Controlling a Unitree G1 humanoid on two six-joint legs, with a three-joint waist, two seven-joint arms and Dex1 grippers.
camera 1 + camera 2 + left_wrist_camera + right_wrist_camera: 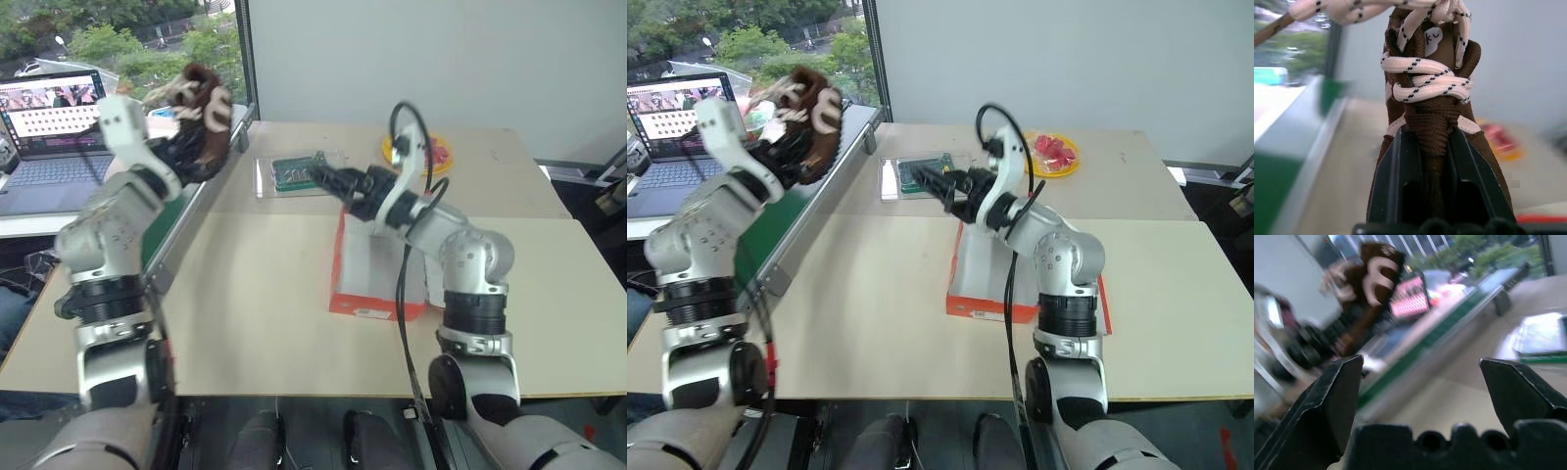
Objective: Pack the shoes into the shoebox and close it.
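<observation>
Shoe: one dark brown shoe (pixel 199 106) with pale laces hangs in the air at the table's left edge, well apart from the shoebox, and a lace end trails loose above it.
Grip on shoe: the left gripper (pixel 1431 161) is clenched on the shoe's brown upper just under the laces, one black finger on each side; the hold looks narrow, so a slow carry should keep the shoe from swinging out.
Shoebox: the orange-red shoebox (pixel 377 299) sits on the table (pixel 255 313) in front of the robot, its white inside partly hidden behind the right arm; I cannot tell whether the other shoe is already in it.
Right gripper: the right gripper (pixel 1425 396) is released, jaws wide apart and empty, hovering above the far end of the shoebox.
Step in hand: as I judge it, bring the held shoe across to the right gripper and hand it over.
How to do it well: keep the right gripper open to take the shoe, bring the shoe in between its jaws, and let go only as they close on it.
Nearby: a clear tray with a green board (pixel 294 174) lies just beyond the box; keep the swing clear of it.
</observation>
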